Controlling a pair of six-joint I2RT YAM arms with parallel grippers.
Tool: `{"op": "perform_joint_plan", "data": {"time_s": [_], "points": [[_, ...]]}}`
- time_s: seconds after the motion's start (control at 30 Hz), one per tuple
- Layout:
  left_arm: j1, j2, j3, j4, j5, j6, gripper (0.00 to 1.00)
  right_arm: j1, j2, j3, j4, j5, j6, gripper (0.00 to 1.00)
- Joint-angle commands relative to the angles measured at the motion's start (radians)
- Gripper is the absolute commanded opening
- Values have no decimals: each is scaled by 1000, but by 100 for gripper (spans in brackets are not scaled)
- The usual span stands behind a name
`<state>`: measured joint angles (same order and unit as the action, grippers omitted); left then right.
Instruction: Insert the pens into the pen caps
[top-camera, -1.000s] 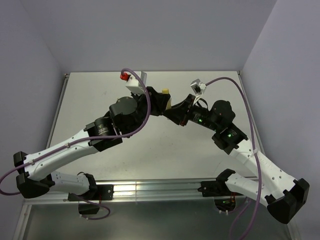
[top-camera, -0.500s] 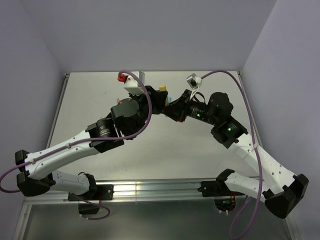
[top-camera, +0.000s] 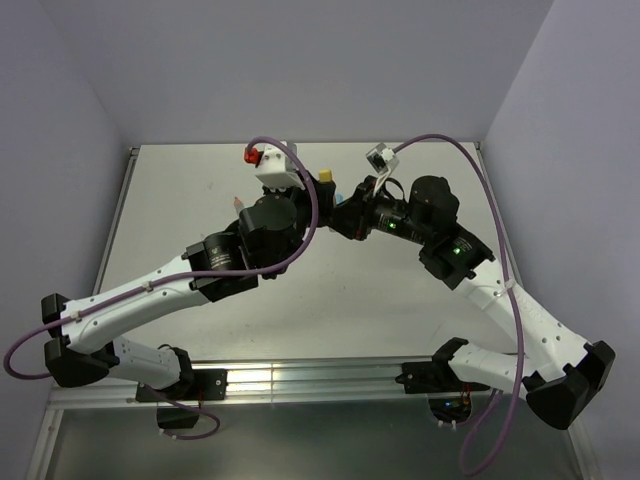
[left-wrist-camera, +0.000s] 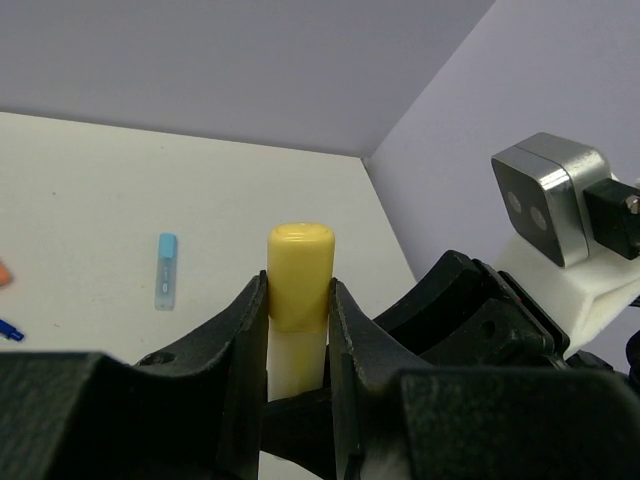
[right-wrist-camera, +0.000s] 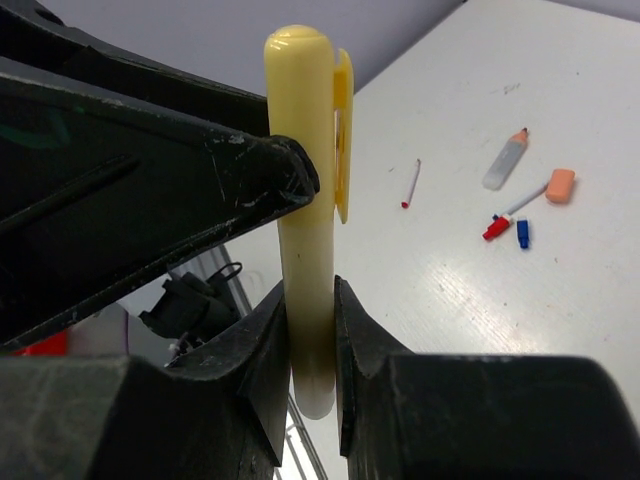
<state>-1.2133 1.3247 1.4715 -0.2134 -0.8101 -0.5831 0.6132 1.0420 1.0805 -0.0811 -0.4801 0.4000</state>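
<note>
Both arms meet over the far middle of the table (top-camera: 300, 300), grippers tip to tip.

Left gripper (left-wrist-camera: 298, 289): fingers clenched on the yellow cap (left-wrist-camera: 300, 258), one finger on each side. The cap's rounded top sticks up above the fingertips.

Right gripper (right-wrist-camera: 311, 300): fingers pinched on the lower barrel of the yellow pen (right-wrist-camera: 310, 345). The pen stands about upright in this view, its rounded bottom end just past the fingers.

The cap sits on the pen's upper end, clip facing right in the right wrist view (cap and barrel are nearly the same colour there, seam hard to find). The pen and cap are held up off the table between the two grippers. The top view shows only a yellow bit between them.

Loose on the table:
- blue pen (left-wrist-camera: 165, 270), lying flat, well apart from the held pen
- orange-tipped pen (right-wrist-camera: 505, 160), lying flat
- orange cap (right-wrist-camera: 561, 185), near that pen's blunt end
- red cap (right-wrist-camera: 492, 230), at the end of a thin white stick (right-wrist-camera: 520, 205)
- dark blue cap (right-wrist-camera: 522, 233), just beside the red cap
- red-tipped stick (right-wrist-camera: 411, 185), alone, nearer the held pen

Right wrist camera (left-wrist-camera: 545, 210) shows close at the right of the left wrist view.
</note>
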Motion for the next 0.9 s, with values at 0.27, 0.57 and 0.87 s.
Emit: {"op": "perform_joint_plan", "data": {"time_s": [0.27,0.57,0.87], "points": [[-129,24,-42,-241,210,-31,3,-26,20,125,261,164,3,0],[-115,-139,6,-103,137,121,43,-26,-105,-1,238,101,33,0],[-114,-358,-88,55,172,250,61,-26,-158,-86,306,-54,76,0]]}}
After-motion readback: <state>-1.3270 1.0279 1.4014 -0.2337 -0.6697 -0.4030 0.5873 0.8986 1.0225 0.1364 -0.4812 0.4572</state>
